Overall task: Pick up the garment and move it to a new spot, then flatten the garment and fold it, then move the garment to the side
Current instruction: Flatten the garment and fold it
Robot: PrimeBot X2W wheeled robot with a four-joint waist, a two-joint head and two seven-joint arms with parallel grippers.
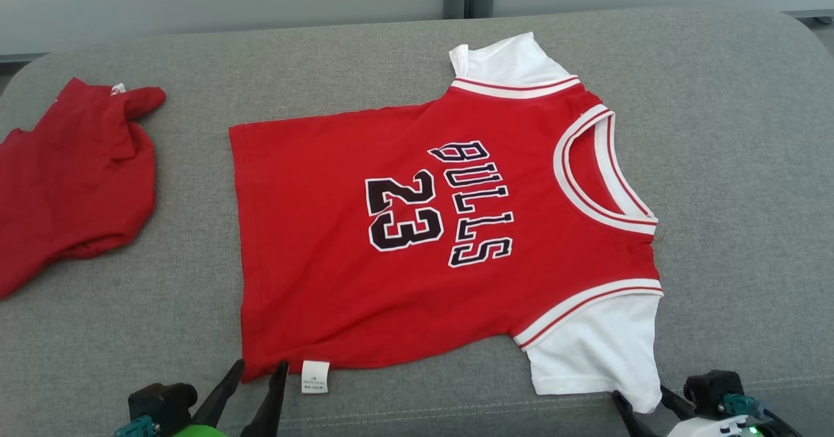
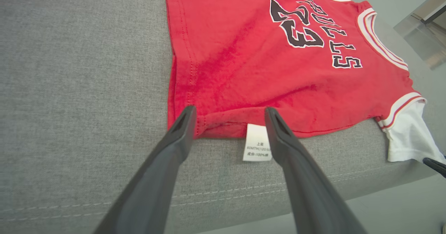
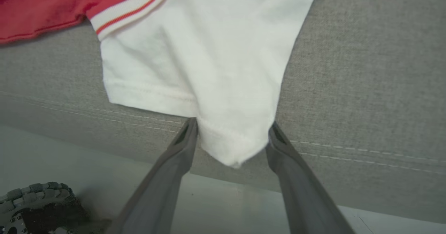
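Note:
The garment (image 1: 417,228) is a red "BULLS 23" jersey with white sleeves, lying spread flat on the grey cushion, neck to the right. My left gripper (image 1: 260,365) stands open at the near hem corner. In the left wrist view its fingers (image 2: 181,133) straddle the red hem (image 2: 226,122) beside the white care label (image 2: 257,143). My right gripper (image 1: 642,394) is open at the near white sleeve. In the right wrist view the sleeve's corner (image 3: 230,143) hangs between the two spread fingers (image 3: 184,140) at the cushion's front edge.
A second red garment (image 1: 71,176) lies crumpled at the cushion's left end. The grey cushion (image 1: 749,163) has bare fabric right of the jersey and a stitched front edge (image 3: 348,150). Pale floor and a dark treaded part (image 3: 35,199) lie below.

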